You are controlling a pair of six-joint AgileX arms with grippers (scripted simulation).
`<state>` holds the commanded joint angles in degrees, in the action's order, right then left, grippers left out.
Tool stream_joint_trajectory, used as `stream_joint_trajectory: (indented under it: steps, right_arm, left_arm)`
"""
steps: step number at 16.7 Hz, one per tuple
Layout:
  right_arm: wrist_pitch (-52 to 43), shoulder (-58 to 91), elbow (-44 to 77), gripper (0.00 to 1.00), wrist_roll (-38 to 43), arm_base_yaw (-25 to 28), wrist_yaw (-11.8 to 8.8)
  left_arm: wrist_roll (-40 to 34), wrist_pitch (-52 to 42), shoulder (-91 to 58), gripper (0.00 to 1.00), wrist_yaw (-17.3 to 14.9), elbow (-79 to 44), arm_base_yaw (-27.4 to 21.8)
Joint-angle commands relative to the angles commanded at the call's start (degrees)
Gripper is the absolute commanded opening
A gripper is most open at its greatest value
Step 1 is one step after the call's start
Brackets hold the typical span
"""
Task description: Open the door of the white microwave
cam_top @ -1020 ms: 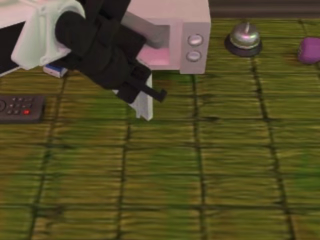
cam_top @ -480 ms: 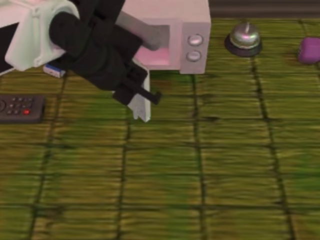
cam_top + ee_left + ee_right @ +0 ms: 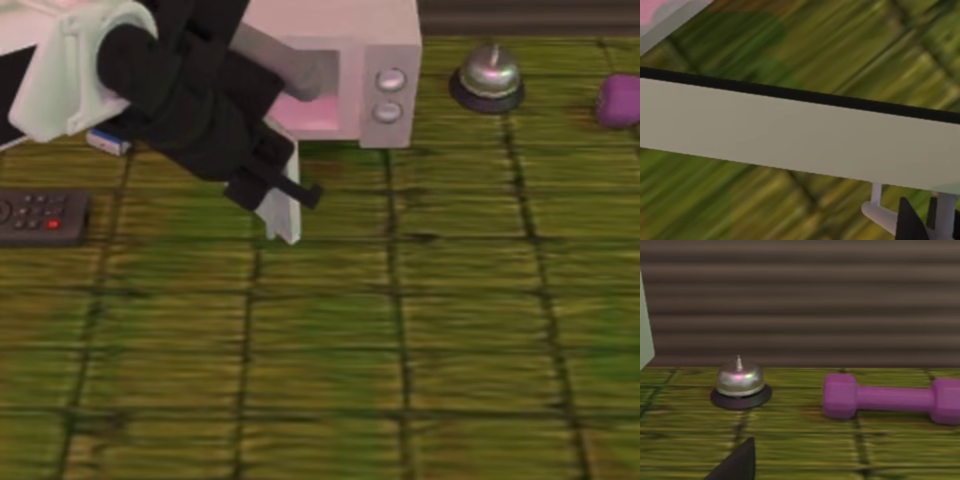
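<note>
The white microwave (image 3: 392,60) stands at the back of the table, its pale pink cavity showing. Its door (image 3: 289,214) is swung out toward the front and shows edge-on. My left gripper (image 3: 303,190) is shut on the door's handle at the free edge. In the left wrist view the door (image 3: 790,135) crosses as a pale band with a black strip, and the white handle (image 3: 879,214) sits by my gripper (image 3: 922,223). My right gripper (image 3: 782,475) is out of the top view, parked, open, one dark fingertip (image 3: 740,462) showing.
A silver bell (image 3: 487,75) and a purple dumbbell (image 3: 618,100) lie right of the microwave; both show in the right wrist view, bell (image 3: 740,382) and dumbbell (image 3: 890,399). A dark remote (image 3: 40,215) and a small box (image 3: 108,142) lie at the left.
Since one second ago my left gripper has moved a little left and toward the front with the handle, swinging the door slightly wider. Over the last half second nothing has visibly moved.
</note>
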<state>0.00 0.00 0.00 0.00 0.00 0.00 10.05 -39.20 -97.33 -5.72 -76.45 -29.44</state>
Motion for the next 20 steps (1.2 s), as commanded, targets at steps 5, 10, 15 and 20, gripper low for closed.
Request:
stream_joint_trajectory:
  steps: [5, 10, 15, 20]
  right_arm:
    - [0.0, 0.0, 0.0, 1.0, 0.0, 0.0, 0.0]
    - [0.0, 0.0, 0.0, 1.0, 0.0, 0.0, 0.0]
    - [0.0, 0.0, 0.0, 1.0, 0.0, 0.0, 0.0]
    - [0.0, 0.0, 0.0, 1.0, 0.0, 0.0, 0.0]
  left_arm:
    - [0.0, 0.0, 0.0, 0.0, 0.0, 0.0, 0.0]
    - [0.0, 0.0, 0.0, 0.0, 0.0, 0.0, 0.0]
    - [2.98, -0.39, 0.97, 0.0, -1.91, 0.93, 0.98]
    - [8.45, -1.09, 2.57, 0.0, -4.71, 2.7, 3.34]
